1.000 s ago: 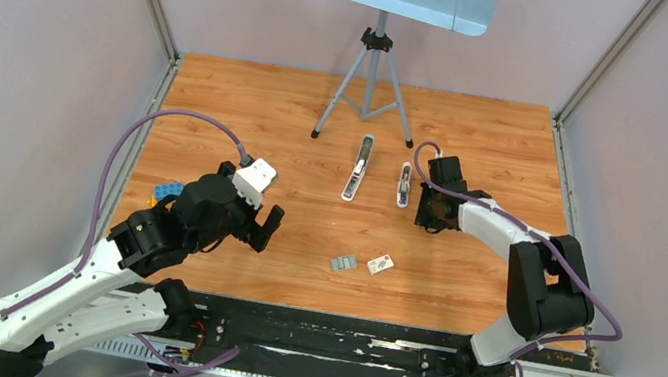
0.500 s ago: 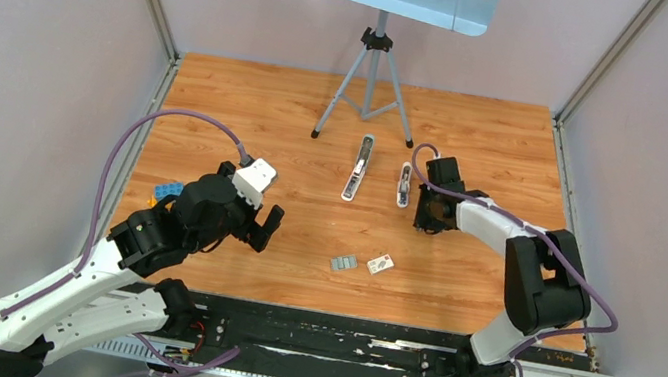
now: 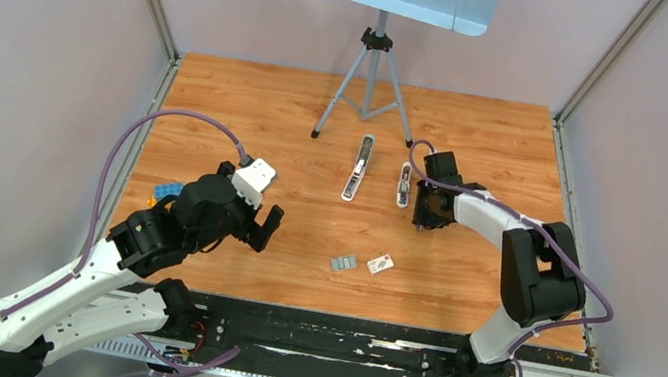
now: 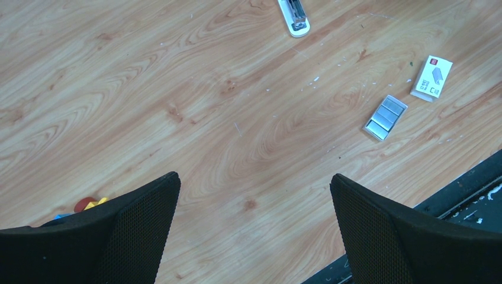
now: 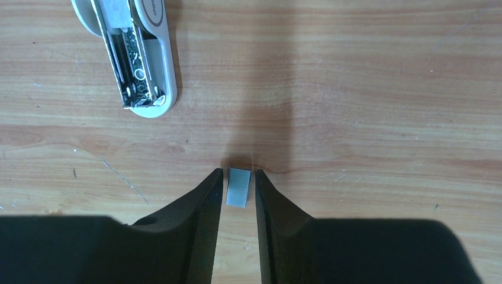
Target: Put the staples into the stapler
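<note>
The stapler point(image 3: 403, 184) lies on the wooden table with its metal channel facing up, and shows at the upper left of the right wrist view point(image 5: 133, 59). A second long slim grey piece point(image 3: 358, 167) lies just left of it; its near end shows in the left wrist view point(image 4: 294, 15). My right gripper point(image 3: 425, 215) is down at the table beside the stapler. The staples point(image 5: 238, 188), a small grey block, lie between its fingertips with a thin gap on each side. My left gripper point(image 3: 254, 234) hovers wide open over bare wood point(image 4: 253, 180).
More grey staple blocks point(image 3: 343, 263) point(image 4: 385, 117) and a small white carton with a red mark point(image 3: 381, 264) point(image 4: 432, 77) lie near the front edge. A tripod point(image 3: 370, 83) stands at the back. Small coloured pieces point(image 3: 168, 190) sit by the left arm.
The right gripper's jaws have parted a little around the staples, and the right arm has shifted slightly left. The left arm has not moved.
</note>
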Motion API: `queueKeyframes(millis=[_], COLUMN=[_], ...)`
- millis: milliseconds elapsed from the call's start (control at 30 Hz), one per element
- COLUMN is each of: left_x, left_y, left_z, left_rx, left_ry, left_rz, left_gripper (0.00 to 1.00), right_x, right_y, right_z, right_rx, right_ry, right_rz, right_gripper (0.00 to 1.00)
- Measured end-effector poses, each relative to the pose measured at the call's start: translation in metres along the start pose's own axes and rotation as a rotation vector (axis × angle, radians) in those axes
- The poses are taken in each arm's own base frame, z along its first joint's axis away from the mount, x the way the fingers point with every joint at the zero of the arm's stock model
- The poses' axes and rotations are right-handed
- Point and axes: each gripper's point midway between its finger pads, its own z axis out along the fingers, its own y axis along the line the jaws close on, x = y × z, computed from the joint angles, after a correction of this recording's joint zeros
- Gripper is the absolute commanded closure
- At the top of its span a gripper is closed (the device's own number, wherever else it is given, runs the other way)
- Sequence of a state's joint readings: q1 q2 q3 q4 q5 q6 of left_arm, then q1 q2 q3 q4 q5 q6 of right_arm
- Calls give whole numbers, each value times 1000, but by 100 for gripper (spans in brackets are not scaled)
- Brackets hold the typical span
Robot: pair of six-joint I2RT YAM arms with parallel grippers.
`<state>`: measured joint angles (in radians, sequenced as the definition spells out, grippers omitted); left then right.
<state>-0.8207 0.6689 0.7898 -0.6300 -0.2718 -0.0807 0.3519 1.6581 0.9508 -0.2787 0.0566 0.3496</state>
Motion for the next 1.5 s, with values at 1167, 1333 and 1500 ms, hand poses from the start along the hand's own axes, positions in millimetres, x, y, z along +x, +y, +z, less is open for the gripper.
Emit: queueKeyframes(millis=[1167,1333,1500], left_x=[0,0,1], left_y=[1,0,0], left_z=[-1,-1,0], left_rx=[-2,-1,-1], left_ry=[-4,-2,-2], left_rz=[0,1,3], left_gripper=[0,0,0], right_x=[-53,-70,-84], right_y=[25,34,40], right_z=[-4,-7,-8], right_rx=[-40,-63,-77], right_ry=[-94,-148,-200], right_rz=[4,12,17], right_gripper=[83,83,83])
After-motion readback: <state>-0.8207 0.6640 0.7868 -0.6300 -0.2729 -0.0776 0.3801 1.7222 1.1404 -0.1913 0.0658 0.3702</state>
